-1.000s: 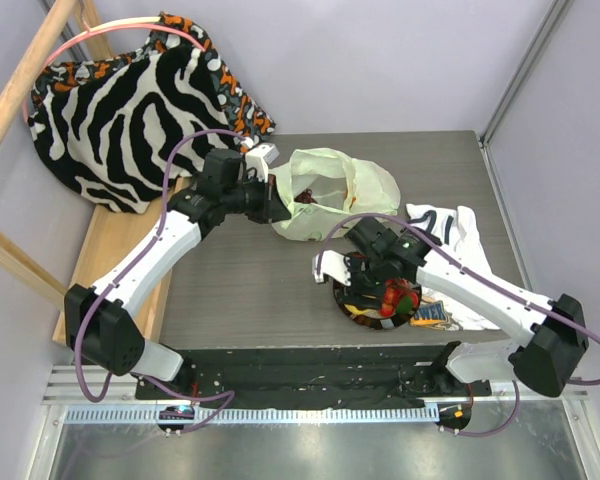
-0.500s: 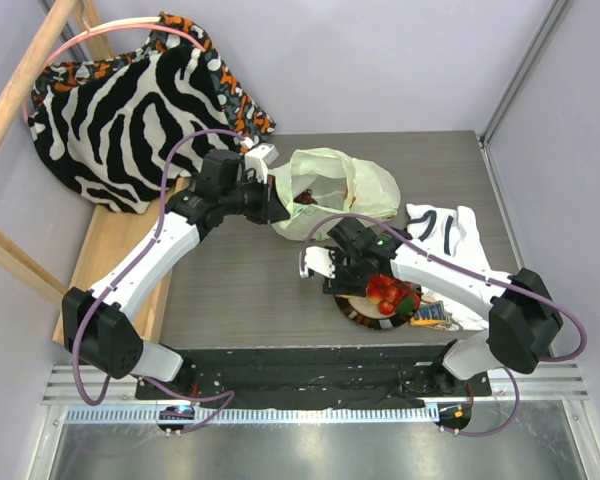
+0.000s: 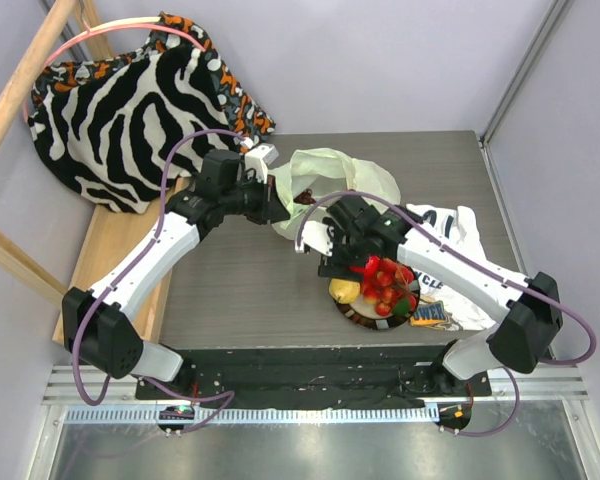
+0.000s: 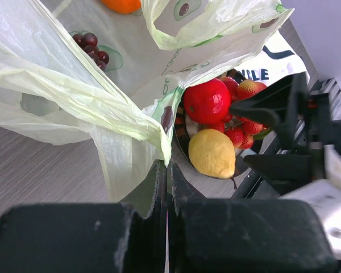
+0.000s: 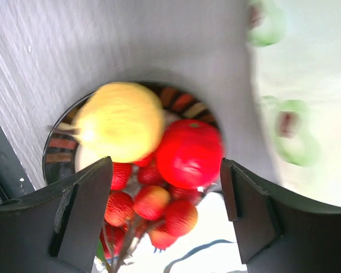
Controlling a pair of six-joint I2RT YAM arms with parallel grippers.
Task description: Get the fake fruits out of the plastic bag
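Observation:
The plastic bag (image 3: 332,185) lies at the back of the table, its mouth facing the plate. My left gripper (image 3: 280,206) is shut on the bag's edge (image 4: 153,128) and holds it lifted. Inside the bag, the left wrist view shows a grape bunch (image 4: 92,48) and an orange (image 4: 122,4). A dark plate (image 3: 352,310) holds a yellow pear (image 3: 344,291), a red apple (image 3: 372,268) and strawberries (image 3: 388,292). My right gripper (image 3: 330,262) is open and empty, hovering over the plate's far-left edge, between plate and bag. Its view shows the pear (image 5: 119,122), apple (image 5: 188,153) and strawberries (image 5: 153,205) below.
A white printed T-shirt (image 3: 448,236) lies right of the plate, with a small printed packet (image 3: 430,315) on it. A zebra-striped cloth (image 3: 130,110) is draped on the wooden rack (image 3: 110,255) at the left. The black base rail (image 3: 310,365) runs along the near edge.
My right gripper has moved from over the plate back and left toward the bag, open, uncovering the pear on the plate. The left arm has held still with the bag's edge.

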